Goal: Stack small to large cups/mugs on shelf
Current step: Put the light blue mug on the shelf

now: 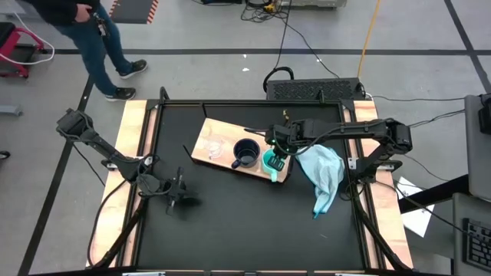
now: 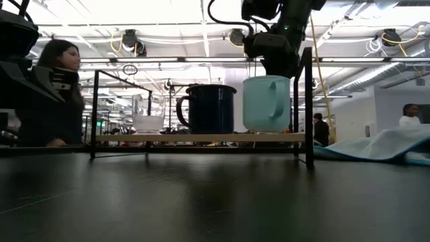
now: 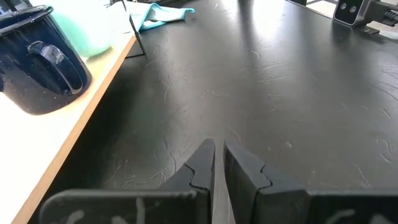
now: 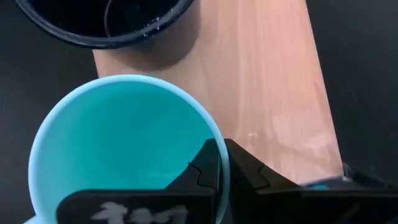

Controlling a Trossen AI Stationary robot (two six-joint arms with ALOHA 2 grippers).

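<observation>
While gripping, right tool [image 4: 222,163] seemingly pinches smooth turquoise mug [image 4: 118,143] (rim).

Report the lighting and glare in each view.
Low view: bright ceiling lights backlight the dark blue mug and turquoise mug. High view: even light. Left wrist view: soft sheen on the black tabletop. Right wrist view: no glare on the wooden board.

Shelf [image 1: 205,143] sits mid-table, toward the back. On it, a row: glass cup [image 1: 215,148] at left end, mug [image 1: 245,154] in the middle, big mug [image 1: 271,162] at right end. Right gripper [image 1: 278,151] is over the big mug's rim. Cloth [image 1: 324,175] lies right of the shelf. Left gripper [image 1: 181,196] is low over the table, front-left of the shelf.
</observation>
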